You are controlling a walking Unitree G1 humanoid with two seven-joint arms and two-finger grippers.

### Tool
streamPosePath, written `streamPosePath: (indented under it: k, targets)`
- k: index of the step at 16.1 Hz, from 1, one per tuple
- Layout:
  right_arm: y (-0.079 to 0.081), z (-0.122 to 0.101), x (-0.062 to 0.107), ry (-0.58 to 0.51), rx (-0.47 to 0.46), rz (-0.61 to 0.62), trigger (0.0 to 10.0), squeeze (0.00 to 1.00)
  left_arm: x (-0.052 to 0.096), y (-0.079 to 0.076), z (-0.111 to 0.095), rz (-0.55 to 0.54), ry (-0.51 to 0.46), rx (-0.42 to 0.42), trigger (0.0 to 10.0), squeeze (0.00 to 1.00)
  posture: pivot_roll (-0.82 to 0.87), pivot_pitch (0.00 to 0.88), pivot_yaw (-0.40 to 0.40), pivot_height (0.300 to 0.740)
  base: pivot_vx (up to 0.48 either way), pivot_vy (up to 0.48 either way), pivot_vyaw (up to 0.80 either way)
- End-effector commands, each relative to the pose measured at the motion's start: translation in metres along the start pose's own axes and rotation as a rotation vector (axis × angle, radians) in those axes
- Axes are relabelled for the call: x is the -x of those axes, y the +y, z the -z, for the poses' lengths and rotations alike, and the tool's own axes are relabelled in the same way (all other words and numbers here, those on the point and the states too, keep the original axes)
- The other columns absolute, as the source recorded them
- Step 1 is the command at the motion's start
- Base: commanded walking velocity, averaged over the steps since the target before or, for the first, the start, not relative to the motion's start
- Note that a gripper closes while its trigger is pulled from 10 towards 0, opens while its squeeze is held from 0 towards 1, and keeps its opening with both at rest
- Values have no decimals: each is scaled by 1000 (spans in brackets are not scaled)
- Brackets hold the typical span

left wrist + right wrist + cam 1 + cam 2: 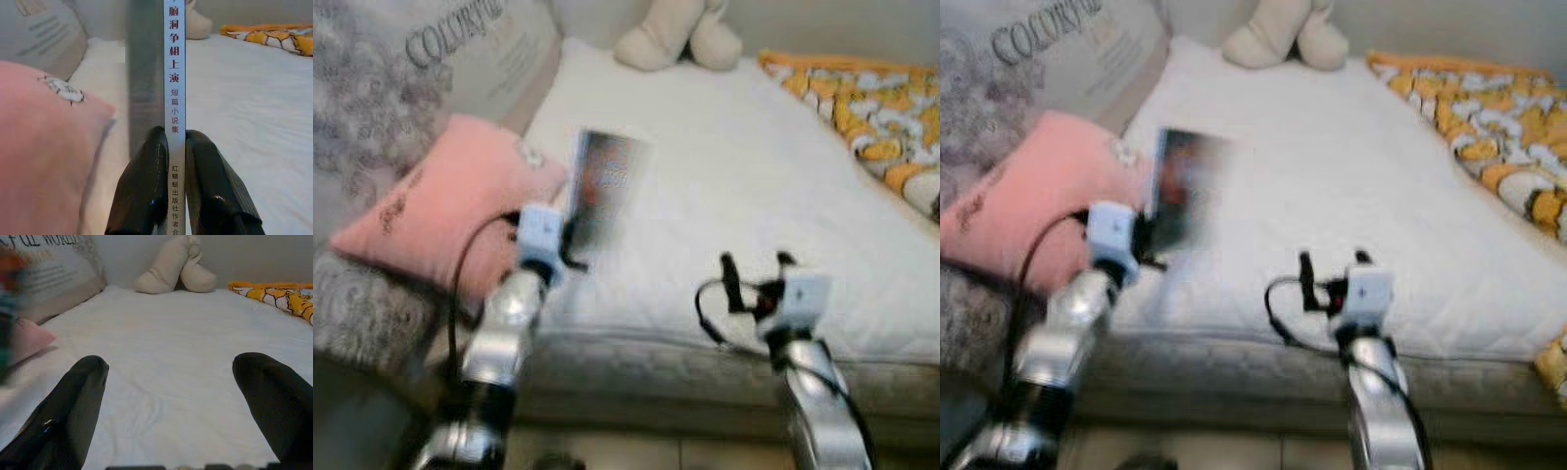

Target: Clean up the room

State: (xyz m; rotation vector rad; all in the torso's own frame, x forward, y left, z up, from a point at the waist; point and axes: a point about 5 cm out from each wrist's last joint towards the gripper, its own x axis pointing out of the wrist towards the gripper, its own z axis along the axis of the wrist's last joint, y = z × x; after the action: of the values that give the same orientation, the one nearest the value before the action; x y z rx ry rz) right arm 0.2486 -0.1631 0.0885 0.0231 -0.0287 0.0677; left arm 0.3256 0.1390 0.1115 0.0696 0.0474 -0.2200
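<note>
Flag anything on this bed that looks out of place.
The orange-and-white patterned blanket lies crumpled along the white mattress's far right edge. The thin book is already off the bed, pinched upright in the left end effector.

The left gripper is raised at 10 o'clock, its 2 black fingers pinched on a book's spine. The right gripper sits at 4 o'clock, fingers spread wide.

a white quilted bed stands against a pale wall, softly lit.
</note>
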Motion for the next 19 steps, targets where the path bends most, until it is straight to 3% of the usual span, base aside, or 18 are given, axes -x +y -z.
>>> streamPosePath:
  k: [1,4,7,10,12,17,19]
  targets:
    - [-10,-4,1,-8,15,27,10000,0,-10,-13,-18,65,-60,-3,10000,0,-51,0,-29,714,341,337,0]
    - [-8,-4,1,-1,17,7,10000,0,-20,-23,-20,147,-30,-37,10000,0,-62,0,-29,714,107,119,0]
    - [-12,-5,13,19,25,3,10000,0,-41,-13,-17,231,122,24,10000,0,-95,0,-39,714,0,0,0]
    - [-19,-1,35,86,54,-13,10000,0,-48,-31,-9,514,272,247,10000,0,-140,1,-60,714,0,0,0]
    - [-22,-7,42,86,64,-8,10000,0,-46,-41,-6,650,334,279,10000,0,-190,10,-57,714,0,0,0]
    - [-17,-9,44,88,54,-2,10000,0,-53,-39,-34,800,319,371,10000,0,-201,0,-23,714,0,0,0]
    - [-16,-9,48,97,47,7,10000,0,-56,-35,-32,763,326,293,10000,0,-216,2,-15,714,0,0,0]
